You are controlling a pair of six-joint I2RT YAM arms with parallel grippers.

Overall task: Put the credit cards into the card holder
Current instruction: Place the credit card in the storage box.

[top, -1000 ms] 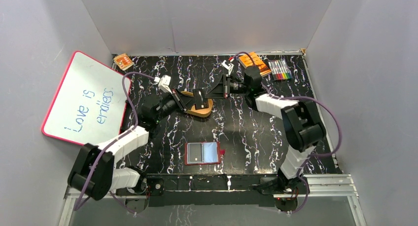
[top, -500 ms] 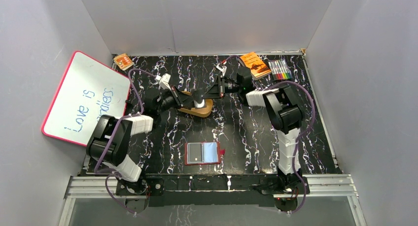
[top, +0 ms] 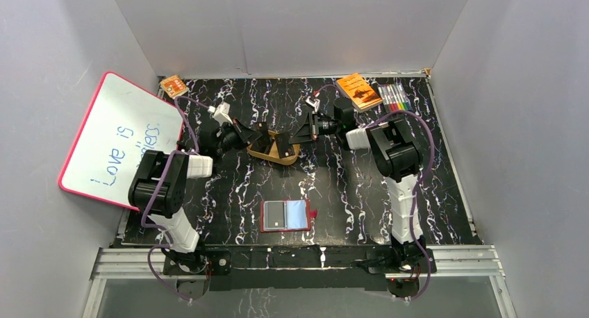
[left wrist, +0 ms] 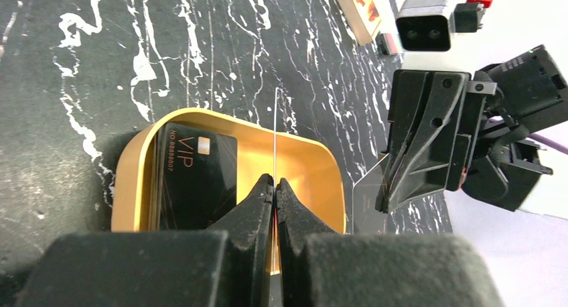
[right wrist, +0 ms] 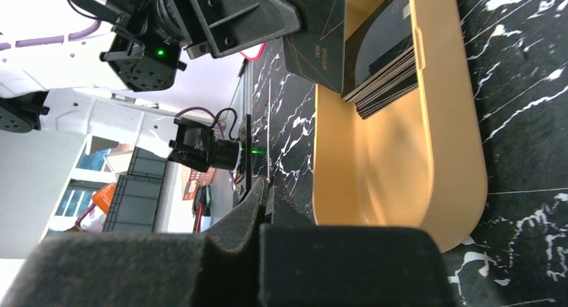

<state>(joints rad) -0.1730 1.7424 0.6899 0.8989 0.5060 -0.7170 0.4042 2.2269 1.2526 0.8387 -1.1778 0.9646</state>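
Observation:
A tan dish [top: 276, 151] at mid-table holds a stack of black credit cards [left wrist: 194, 179] [right wrist: 382, 59]. My left gripper [top: 262, 135] [left wrist: 275, 181] hangs over the dish's left end, shut on one credit card [left wrist: 275, 133] seen edge-on as a thin line. At the dish's right end, my right gripper [top: 299, 132] [right wrist: 268, 184] is shut on another credit card [right wrist: 269, 119], whose dark face shows in the top view. The red card holder [top: 285, 215] lies open near the front edge, its left half dark and its right half grey-blue, apart from both grippers.
A whiteboard [top: 121, 141] leans against the left wall. An orange booklet [top: 359, 90] and a pack of markers [top: 394, 97] lie at the back right. A small orange box [top: 173, 87] sits at the back left. Grey walls enclose three sides.
The left gripper has drawn back left from over the dish's middle to its left end. The right gripper has come closer to the dish. Both arms have folded more upright.

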